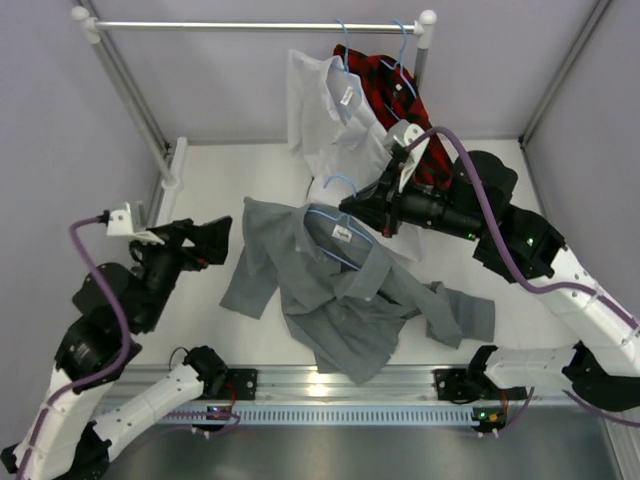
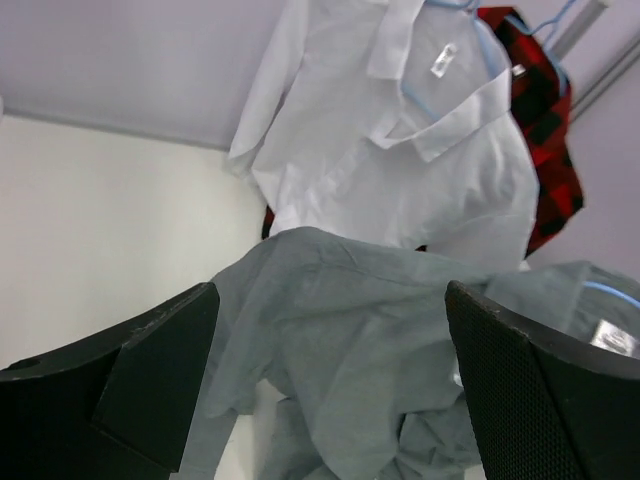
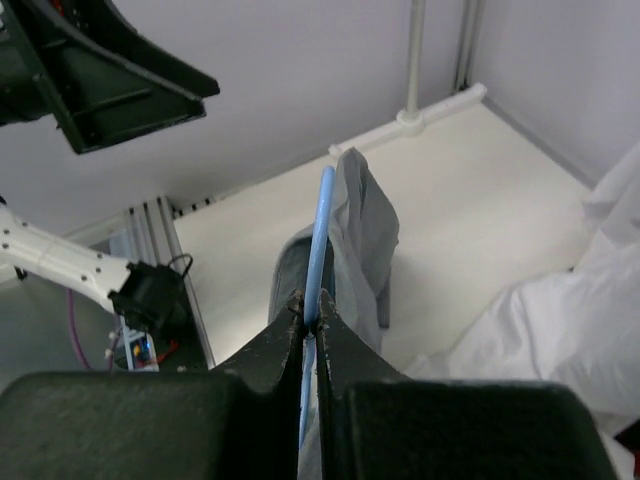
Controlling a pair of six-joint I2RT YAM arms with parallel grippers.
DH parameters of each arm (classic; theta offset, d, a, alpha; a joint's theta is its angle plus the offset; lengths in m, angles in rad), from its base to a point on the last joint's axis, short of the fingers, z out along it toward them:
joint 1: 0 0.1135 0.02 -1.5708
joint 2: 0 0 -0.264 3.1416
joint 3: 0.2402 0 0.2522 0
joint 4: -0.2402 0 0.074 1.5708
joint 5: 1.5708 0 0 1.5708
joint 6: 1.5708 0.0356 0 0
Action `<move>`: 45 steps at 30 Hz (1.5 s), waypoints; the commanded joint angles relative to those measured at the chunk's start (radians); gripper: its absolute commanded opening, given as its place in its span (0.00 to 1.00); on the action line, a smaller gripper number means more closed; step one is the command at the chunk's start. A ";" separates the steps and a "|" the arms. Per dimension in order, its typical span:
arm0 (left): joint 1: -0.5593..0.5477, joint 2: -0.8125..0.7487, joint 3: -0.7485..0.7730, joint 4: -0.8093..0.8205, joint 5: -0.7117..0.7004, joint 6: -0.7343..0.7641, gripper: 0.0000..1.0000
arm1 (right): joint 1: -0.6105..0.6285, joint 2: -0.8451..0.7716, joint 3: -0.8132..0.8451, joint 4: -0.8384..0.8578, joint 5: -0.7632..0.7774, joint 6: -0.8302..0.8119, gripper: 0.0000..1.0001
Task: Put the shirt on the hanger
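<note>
The grey shirt (image 1: pixel 345 295) hangs above the white table, collar up, with the light-blue wire hanger (image 1: pixel 335 213) inside its collar and the hook sticking out at the top. My right gripper (image 1: pixel 358 207) is shut on the hanger wire (image 3: pixel 320 235) near the hook; the shirt (image 3: pixel 360 235) drapes just beyond the fingertips. My left gripper (image 1: pixel 222 235) is open and empty, just left of the shirt's left shoulder. In the left wrist view the grey shirt (image 2: pixel 340 350) lies between and beyond the two fingers (image 2: pixel 150 370).
A white collared shirt (image 1: pixel 330 115) and a red-and-black plaid shirt (image 1: pixel 395 95) hang on blue hangers from the metal rail (image 1: pixel 250 27) at the back. The rack's post (image 1: pixel 130 95) and foot stand at the back left. Walls close both sides.
</note>
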 commanded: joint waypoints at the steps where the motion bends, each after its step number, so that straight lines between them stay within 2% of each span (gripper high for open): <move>1: 0.004 0.006 0.117 -0.213 0.090 0.067 0.98 | 0.071 0.086 0.181 0.112 0.082 0.016 0.00; 5: 0.004 -0.056 0.169 -0.289 0.113 0.131 0.98 | 0.101 0.237 0.416 0.098 0.152 0.029 0.00; 6: 0.004 -0.072 0.164 -0.286 0.119 0.148 0.98 | 0.105 0.311 0.547 0.094 0.167 0.032 0.00; 8: 0.004 -0.119 0.151 -0.286 0.103 0.179 0.98 | 0.111 0.399 0.698 0.069 0.178 0.036 0.00; 9: 0.004 -0.131 0.135 -0.286 0.081 0.191 0.98 | 0.115 0.486 0.847 0.063 0.197 0.042 0.00; 12: 0.004 -0.182 0.080 -0.283 0.016 0.207 0.98 | 0.118 0.615 1.035 0.095 0.255 0.041 0.00; 13: 0.004 -0.207 0.060 -0.281 -0.059 0.196 0.98 | 0.118 0.628 1.035 0.124 0.285 0.030 0.00; 16: 0.004 -0.268 -0.045 -0.269 -0.142 0.168 0.98 | 0.116 0.674 0.987 0.207 0.382 -0.011 0.00; 19: 0.004 -0.347 -0.182 -0.234 -0.163 0.121 0.98 | 0.121 0.686 0.895 0.278 0.436 -0.036 0.00; 21: 0.004 -0.372 -0.187 -0.229 -0.118 0.121 0.98 | 0.122 0.682 0.811 0.374 0.486 -0.056 0.00; 24: 0.004 -0.441 -0.190 -0.227 -0.140 0.110 0.98 | 0.112 0.760 0.876 0.394 0.539 -0.120 0.00; 28: 0.004 -0.507 -0.193 -0.227 -0.121 0.101 0.98 | 0.069 0.857 0.975 0.426 0.536 -0.122 0.00; 32: 0.004 -0.465 -0.181 -0.226 -0.068 0.115 0.98 | 0.038 0.906 0.973 0.502 0.534 -0.140 0.00; 35: 0.004 -0.347 -0.170 -0.226 -0.083 0.121 0.98 | 0.024 0.968 1.016 0.581 0.536 -0.168 0.00; 39: 0.003 -0.274 -0.169 -0.183 -0.062 0.128 0.98 | -0.002 1.013 1.054 0.649 0.539 -0.180 0.00; 45: 0.004 -0.296 -0.270 -0.065 0.004 0.130 0.98 | -0.071 1.053 1.061 0.752 0.499 -0.146 0.00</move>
